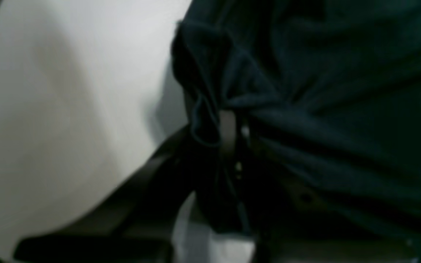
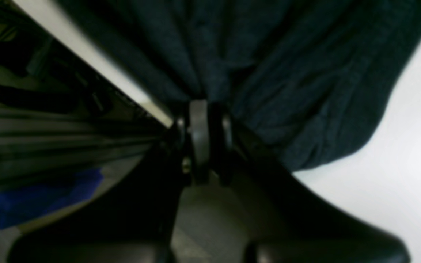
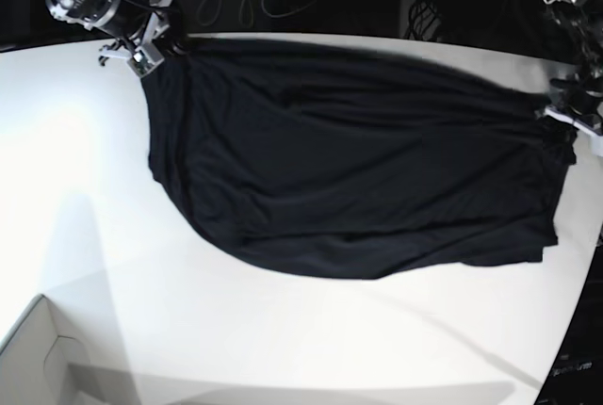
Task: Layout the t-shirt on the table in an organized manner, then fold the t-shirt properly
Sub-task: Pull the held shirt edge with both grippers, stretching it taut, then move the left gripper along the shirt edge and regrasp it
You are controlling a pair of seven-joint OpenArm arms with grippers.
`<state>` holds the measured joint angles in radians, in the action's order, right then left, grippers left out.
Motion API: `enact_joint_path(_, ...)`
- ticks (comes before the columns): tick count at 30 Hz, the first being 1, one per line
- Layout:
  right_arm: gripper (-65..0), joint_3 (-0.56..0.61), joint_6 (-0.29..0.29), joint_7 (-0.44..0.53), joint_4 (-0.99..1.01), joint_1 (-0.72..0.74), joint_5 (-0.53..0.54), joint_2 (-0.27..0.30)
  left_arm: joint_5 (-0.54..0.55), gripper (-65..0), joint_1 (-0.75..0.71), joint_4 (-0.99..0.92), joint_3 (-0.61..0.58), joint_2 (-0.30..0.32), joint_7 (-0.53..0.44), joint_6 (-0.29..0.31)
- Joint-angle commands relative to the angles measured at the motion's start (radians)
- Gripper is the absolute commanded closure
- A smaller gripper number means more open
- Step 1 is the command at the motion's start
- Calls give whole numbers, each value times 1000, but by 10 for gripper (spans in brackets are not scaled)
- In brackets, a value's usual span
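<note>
Base view: black shirt (image 3: 358, 160) spread wide across white table (image 3: 283, 339), far edge along the table's back rim. Right gripper (image 3: 154, 47) pinches the shirt's far corner on the view's left, jaws pressed together on bunched cloth. Left gripper (image 3: 565, 108) pinches the opposite corner at the view's right. Cardboard box (image 3: 38, 358) at near-left corner.

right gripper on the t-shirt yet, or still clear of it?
Touching. Right wrist view shows the right gripper closed on bunched t-shirt fabric at the table edge.
</note>
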<state>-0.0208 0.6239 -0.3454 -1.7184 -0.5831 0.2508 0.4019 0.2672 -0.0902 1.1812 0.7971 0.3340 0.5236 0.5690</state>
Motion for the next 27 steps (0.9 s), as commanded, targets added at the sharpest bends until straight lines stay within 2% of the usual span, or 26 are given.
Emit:
enact_joint_path(1, 0, -12, 3, 12, -22, -8, 5, 13, 16, 0, 5, 27, 5, 23, -26, 0)
enact_joint_path(10, 0, -32, 4, 13, -39, -64, 5, 13, 17, 0, -69, 35, 6, 23, -35, 0)
enact_joint_path(23, 0, -24, 4, 10, -39, -70, 5, 9, 10, -3, -76, 27, 6, 29, -26, 0)
enact_joint_path(25, 0, -31, 4, 10, -39, -70, 5, 9, 10, -38, -78, 27, 6, 29, -26, 0)
enact_joint_path(27, 0, -31, 4, 10, -39, -70, 5, 9, 13, -106, -89, 32, 6, 29, -26, 0)
